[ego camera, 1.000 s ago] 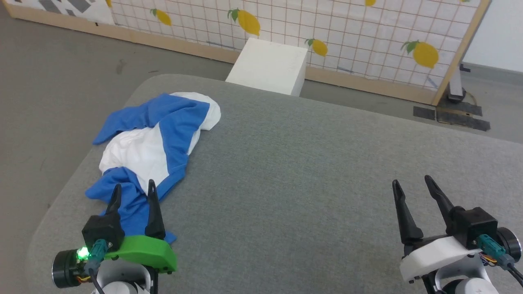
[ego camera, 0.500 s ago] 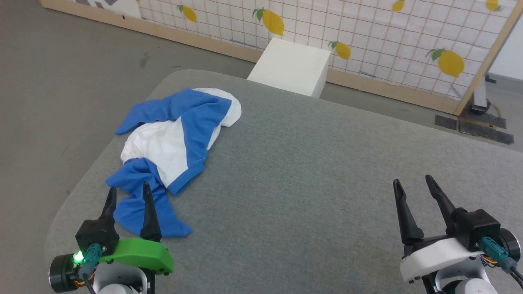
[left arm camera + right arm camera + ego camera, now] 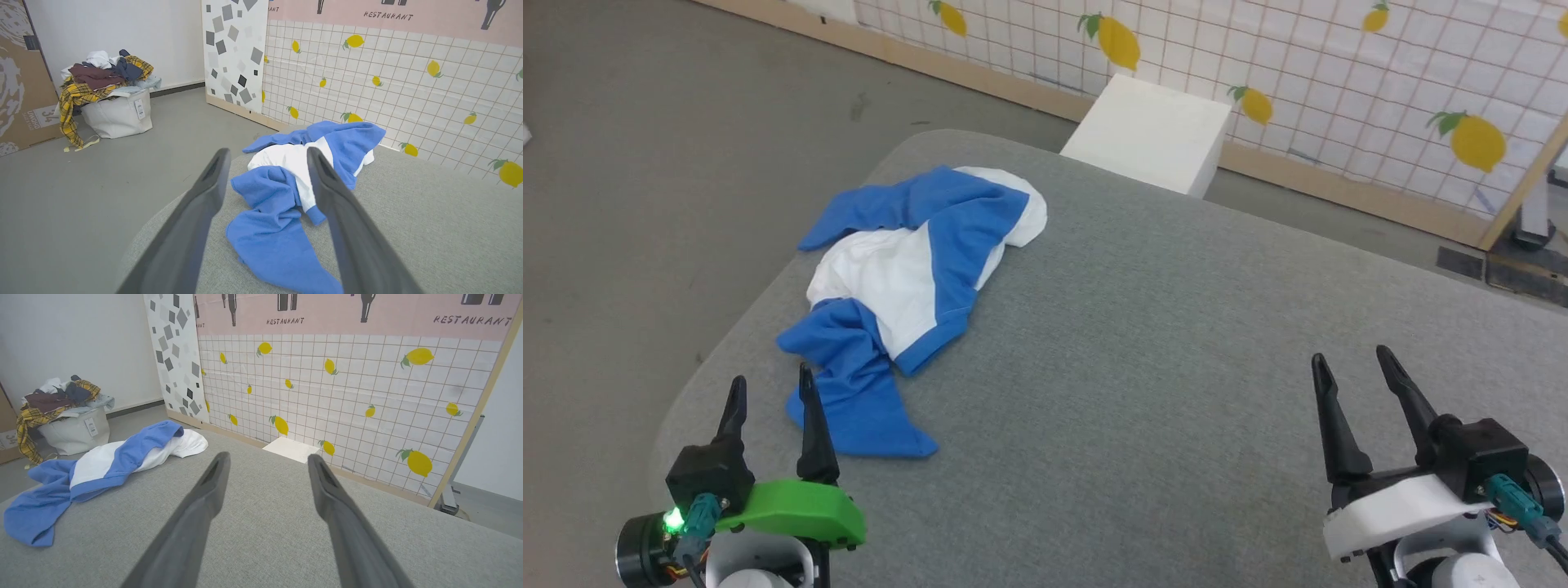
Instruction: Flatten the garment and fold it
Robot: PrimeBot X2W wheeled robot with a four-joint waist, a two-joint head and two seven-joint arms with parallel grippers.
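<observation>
Crumpled white-and-blue cloth T-shirt (image 3: 907, 286) lies lengthwise just ahead of the left gripper (image 3: 770, 376); right gripper (image 3: 1352, 355) well apart; all fingers wide, empty.

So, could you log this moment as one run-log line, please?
garment: crumpled on table, left side | left gripper: jaws open, empty, by garment's near end | right gripper: jaws open, empty, over table

I count one crumpled cloth T-shirt (image 3: 907, 286), white with royal-blue sleeves, on one grey padded table (image 3: 1176, 367). Two grippers: the left gripper (image 3: 770, 376) and the right gripper (image 3: 1352, 354), each with two long dark fingers (image 3: 196, 228) (four in all). Beyond, one white rectangular block (image 3: 1152, 135), one pale fabric bin (image 3: 116, 114) heaped with clothes, one lemon-printed grid panel (image 3: 347, 396).
</observation>
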